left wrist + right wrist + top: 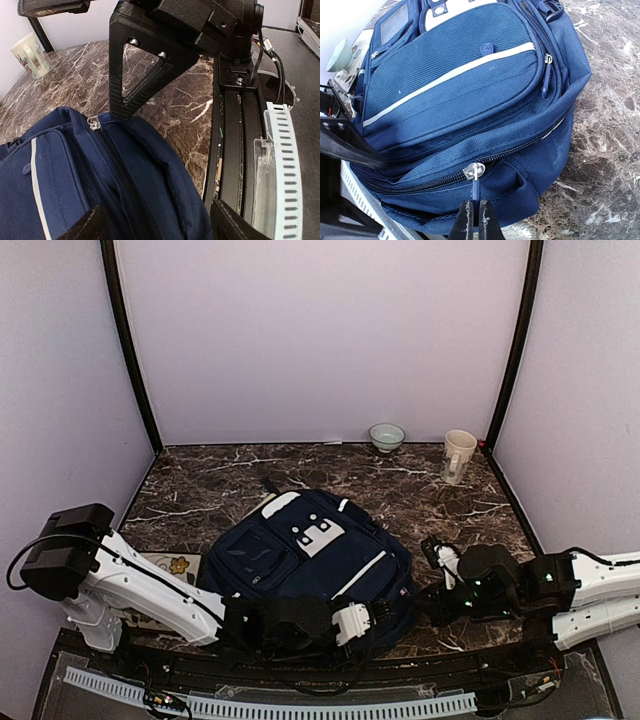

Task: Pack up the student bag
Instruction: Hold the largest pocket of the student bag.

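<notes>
The navy-blue student bag lies flat in the middle of the table, front pockets up. My right gripper is shut on the blue pull of the main zipper's silver slider, at the bag's near right corner. The main zipper looks closed on both sides of the slider. My left gripper is open at the bag's near edge. In the left wrist view its fingers stand wide apart with the bag's blue fabric between them. One finger of the right gripper shows by the slider.
A cream mug and a small bowl stand at the back right. A flat card with a flower lies left of the bag, under the left arm. A cable tray runs along the near edge.
</notes>
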### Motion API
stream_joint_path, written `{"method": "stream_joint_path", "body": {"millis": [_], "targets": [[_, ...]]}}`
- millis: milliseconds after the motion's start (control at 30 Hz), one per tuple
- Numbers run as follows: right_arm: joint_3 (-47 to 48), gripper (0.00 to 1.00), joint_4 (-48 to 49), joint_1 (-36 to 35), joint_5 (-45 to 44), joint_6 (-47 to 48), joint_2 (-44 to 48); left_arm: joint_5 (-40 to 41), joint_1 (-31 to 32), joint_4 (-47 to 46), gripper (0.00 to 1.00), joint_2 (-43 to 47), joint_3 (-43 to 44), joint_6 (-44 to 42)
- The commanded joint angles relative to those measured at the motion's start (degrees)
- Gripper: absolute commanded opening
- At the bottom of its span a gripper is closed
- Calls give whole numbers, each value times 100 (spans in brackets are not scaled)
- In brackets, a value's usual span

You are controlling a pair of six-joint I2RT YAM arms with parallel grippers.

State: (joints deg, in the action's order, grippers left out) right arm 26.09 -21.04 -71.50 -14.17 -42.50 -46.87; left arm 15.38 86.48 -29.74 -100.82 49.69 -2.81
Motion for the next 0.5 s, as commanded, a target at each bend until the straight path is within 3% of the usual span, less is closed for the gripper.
{"method": "stream_joint_path", "body": {"millis": [0, 267, 467], "targets": [[-48, 0, 381, -30, -246, -21, 178, 257, -9, -102, 73, -415, 519, -62], [-85, 0, 525, -22, -174, -16, 22, -113, -444, -211, 69, -1030, 931, 37], [-35, 0, 558, -29, -173, 28, 20, -235, -610, -370, 46, -1224, 891, 96]]}}
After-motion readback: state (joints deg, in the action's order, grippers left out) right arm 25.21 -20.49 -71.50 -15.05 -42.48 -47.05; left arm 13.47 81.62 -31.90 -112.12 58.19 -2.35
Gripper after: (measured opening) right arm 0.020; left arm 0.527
